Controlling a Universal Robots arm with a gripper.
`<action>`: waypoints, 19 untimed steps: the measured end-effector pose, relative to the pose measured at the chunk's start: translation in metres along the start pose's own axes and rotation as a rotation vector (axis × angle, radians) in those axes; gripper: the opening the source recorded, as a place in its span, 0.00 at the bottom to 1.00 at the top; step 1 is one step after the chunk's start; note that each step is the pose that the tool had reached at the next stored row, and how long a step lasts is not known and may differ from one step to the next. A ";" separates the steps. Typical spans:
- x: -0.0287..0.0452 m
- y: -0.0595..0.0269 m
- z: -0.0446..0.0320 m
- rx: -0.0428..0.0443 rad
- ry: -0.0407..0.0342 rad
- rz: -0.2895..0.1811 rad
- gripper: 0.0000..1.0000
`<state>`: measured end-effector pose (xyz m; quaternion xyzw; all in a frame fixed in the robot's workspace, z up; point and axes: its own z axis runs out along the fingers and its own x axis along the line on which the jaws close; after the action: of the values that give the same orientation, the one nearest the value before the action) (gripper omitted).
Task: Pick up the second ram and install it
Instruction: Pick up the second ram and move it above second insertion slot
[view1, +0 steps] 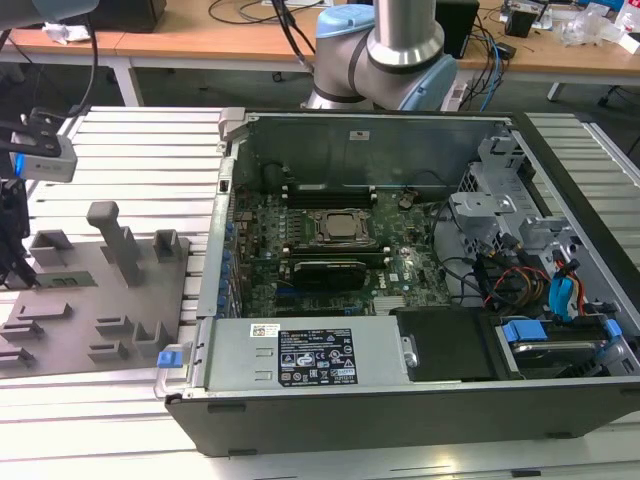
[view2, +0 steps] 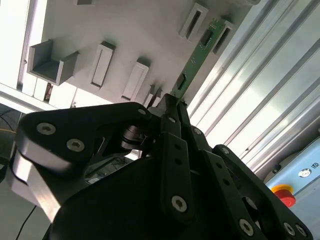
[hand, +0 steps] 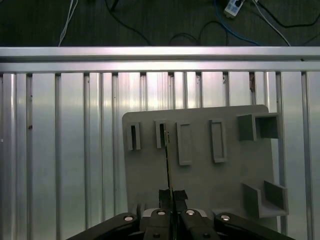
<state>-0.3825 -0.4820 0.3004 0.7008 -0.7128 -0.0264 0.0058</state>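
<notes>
On the exterior view's left, your second ram (view1: 66, 280) is held above the grey fixture plate (view1: 70, 312), well apart from the open computer case (view1: 400, 420). In the first wrist view, you see the gripper (hand: 171, 196) clamped on the second ram's (hand: 168, 165) thin edge, just beside a slot block (hand: 160, 135). In the second wrist view, the fingertips (view2: 170, 116) pinch one end of the second ram (view2: 197, 52), which lies over the plate (view2: 140, 35).

Second ram (view2: 196, 57): thin green strip (edge-on in first wrist view), held above grey fixture plate (hand: 200, 175), end pinched between fingers (hand: 181, 196).
</notes>
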 end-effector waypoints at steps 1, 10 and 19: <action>0.0000 0.0001 -0.0011 0.0000 0.0000 0.000 0.14; -0.0003 0.0006 -0.0123 0.0000 0.0000 0.000 0.14; -0.0007 0.0012 -0.0255 0.0000 0.0000 0.000 0.14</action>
<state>-0.3825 -0.4820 0.3260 0.7008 -0.7128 -0.0264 0.0058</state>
